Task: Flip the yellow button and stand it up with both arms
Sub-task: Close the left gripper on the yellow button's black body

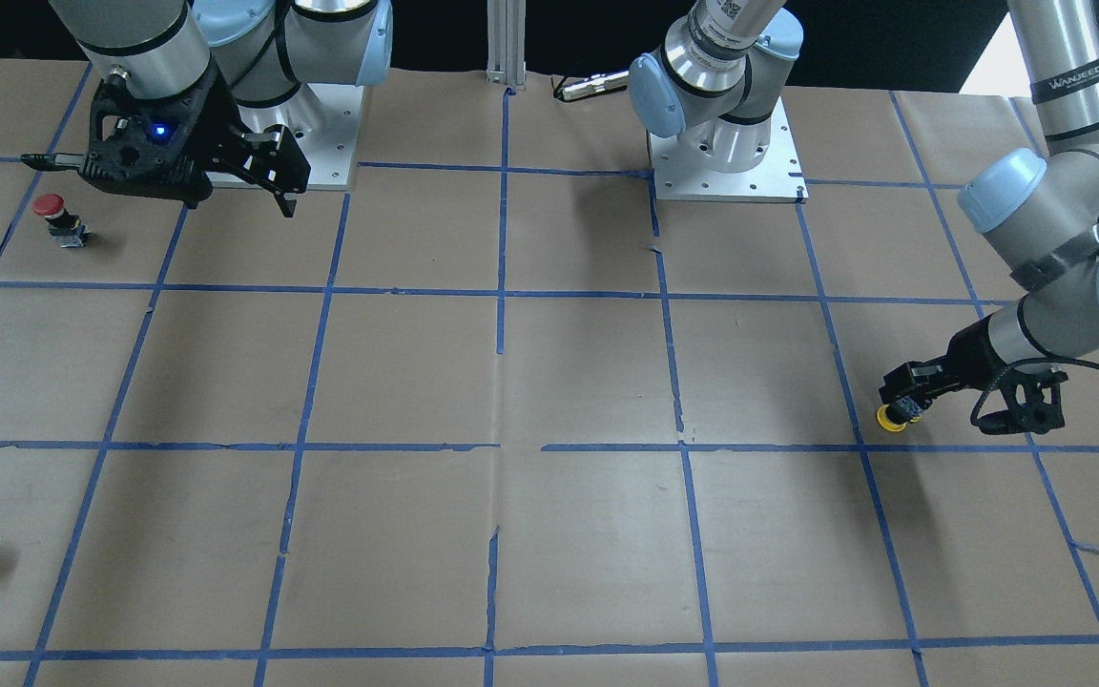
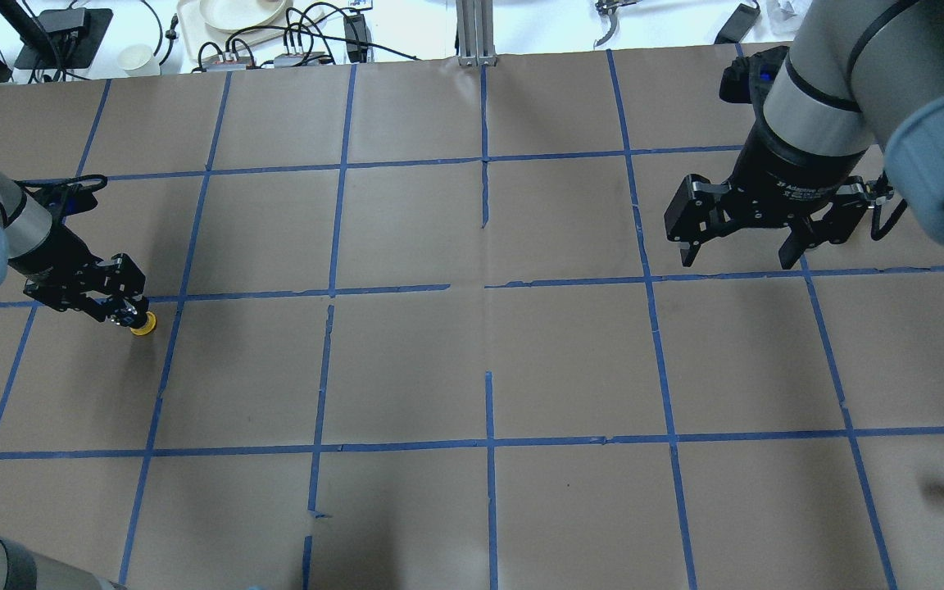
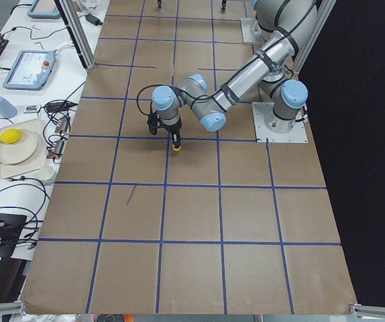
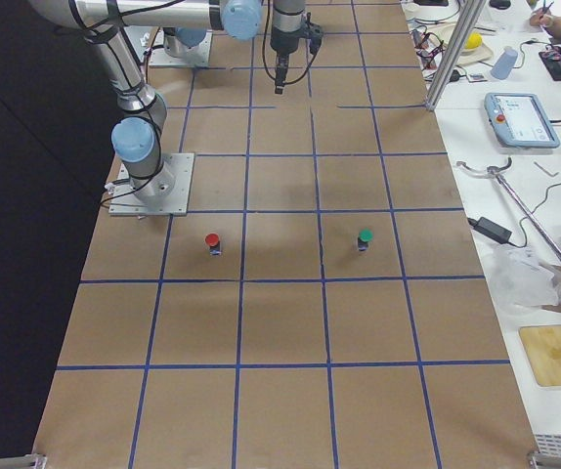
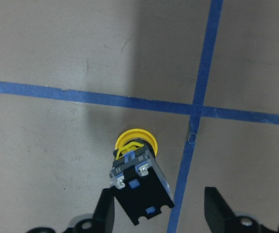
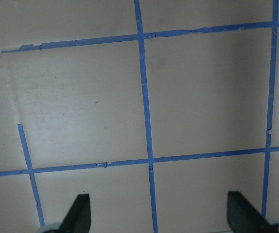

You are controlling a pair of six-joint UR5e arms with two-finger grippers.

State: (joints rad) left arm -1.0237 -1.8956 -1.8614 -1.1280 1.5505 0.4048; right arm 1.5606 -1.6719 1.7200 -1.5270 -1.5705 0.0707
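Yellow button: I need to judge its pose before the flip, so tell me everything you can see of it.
The yellow button has a round, plastic-looking yellow cap, a black body and a silvery base with blue-marked terminals. It rests cap-down on the brown paper, its body tilted up toward the wrist camera, near a blue tape crossing. It sits between the open fingers of the left end effector. A gap shows on one side; contact on the other is unclear.

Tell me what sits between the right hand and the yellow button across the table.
Nothing visible stands between the right hand and the yellow button: only bare paper and tape lines. The left hand is at the button itself, fingers open either side of its body.
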